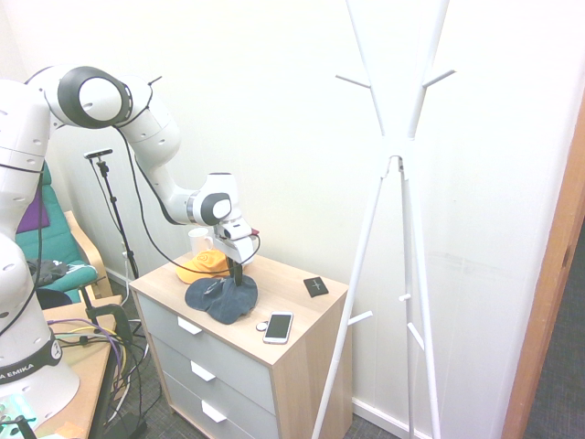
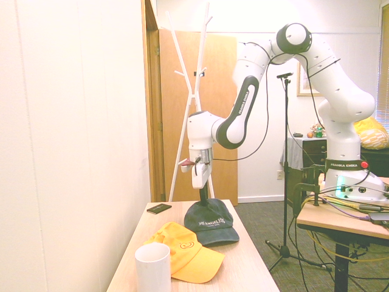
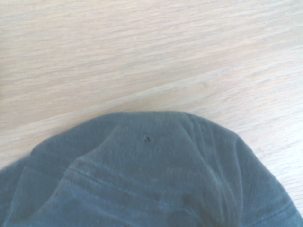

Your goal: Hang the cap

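The cap is dark slate-blue and lies on the wooden dresser top, its crown drawn up into a small peak. My gripper points straight down onto that peak, its fingers pinched together on the fabric. The second exterior view shows the same: gripper on the crown of the cap, pale lettering on its side, brim toward the camera. In the wrist view the cap fills the lower half over light wood. The white coat rack stands right of the dresser.
An orange-yellow cap lies just behind the dark one, beside a white mug. A phone sits near the dresser's front edge and a small black square near the rack. The wall runs along the back.
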`<move>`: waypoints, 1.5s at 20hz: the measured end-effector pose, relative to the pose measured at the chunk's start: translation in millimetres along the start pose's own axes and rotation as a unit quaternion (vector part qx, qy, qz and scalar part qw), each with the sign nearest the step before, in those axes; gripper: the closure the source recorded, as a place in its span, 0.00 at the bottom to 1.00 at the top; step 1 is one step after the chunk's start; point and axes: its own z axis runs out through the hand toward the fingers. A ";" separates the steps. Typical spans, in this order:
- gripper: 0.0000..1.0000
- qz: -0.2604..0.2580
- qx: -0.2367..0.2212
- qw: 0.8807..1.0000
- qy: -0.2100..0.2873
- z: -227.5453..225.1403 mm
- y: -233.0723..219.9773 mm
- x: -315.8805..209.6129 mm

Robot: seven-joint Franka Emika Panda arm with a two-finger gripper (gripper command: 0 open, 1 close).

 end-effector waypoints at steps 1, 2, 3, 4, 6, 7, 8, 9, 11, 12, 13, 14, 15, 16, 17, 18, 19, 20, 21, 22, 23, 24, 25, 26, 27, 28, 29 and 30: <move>1.00 -0.002 -0.001 1.000 0.002 -0.5 0.4 1.0; 1.00 -0.007 -0.003 1.000 0.008 -2.0 0.9 2.0; 1.00 -0.014 -0.009 1.000 0.018 -4.5 1.6 2.9; 1.00 -0.024 -0.021 0.999 0.030 -8.4 2.8 2.8; 1.00 -0.049 -0.061 0.995 0.062 -22.3 7.3 2.3; 1.00 -0.061 -0.080 0.992 0.082 -32.3 9.0 1.2; 1.00 -0.073 -0.099 0.987 0.102 -43.2 10.6 0.4; 1.00 -0.083 -0.115 0.982 0.125 -54.9 12.2 0.4; 1.00 -0.103 -0.146 0.969 0.173 -77.4 14.2 1.9; 1.00 -0.112 -0.160 0.961 0.197 -87.9 14.6 3.6; 1.00 -0.120 -0.175 0.952 0.222 -97.6 15.5 5.7; 1.00 -0.128 -0.191 0.942 0.245 -106.6 17.0 8.2; 1.00 -0.135 -0.206 0.931 0.268 -115.2 18.8 12.1; 1.00 -0.141 -0.222 0.920 0.291 -123.7 21.8 18.2; 1.00 -0.145 -0.239 0.907 0.314 -132.0 26.6 25.9; 1.00 -0.146 -0.255 0.895 0.336 -140.3 32.7 36.1; 1.00 -0.145 -0.272 0.881 0.358 -148.6 39.1 46.1; 1.00 -0.144 -0.288 0.868 0.379 -157.5 45.2 55.0; 1.00 -0.141 -0.301 0.856 0.395 -167.2 50.9 62.5; 1.00 -0.137 -0.308 0.850 0.405 -176.7 54.5 66.2; 1.00 -0.135 -0.312 0.845 0.414 -186.4 56.4 67.0; 1.00 -0.134 -0.315 0.840 0.422 -196.9 57.2 65.8; 1.00 -0.133 -0.318 0.834 0.430 -208.1 57.9 63.6; 1.00 -0.133 -0.321 0.829 0.439 -220.2 58.1 59.9; 1.00 -0.132 -0.325 0.823 0.447 -233.8 58.8 55.9; 1.00 -0.131 -0.330 0.816 0.457 -250.6 60.7 52.9; 1.00 -0.130 -0.332 0.809 0.468 -271.7 63.2 50.4; 1.00 -0.126 -0.332 0.804 0.477 -294.0 65.8 49.0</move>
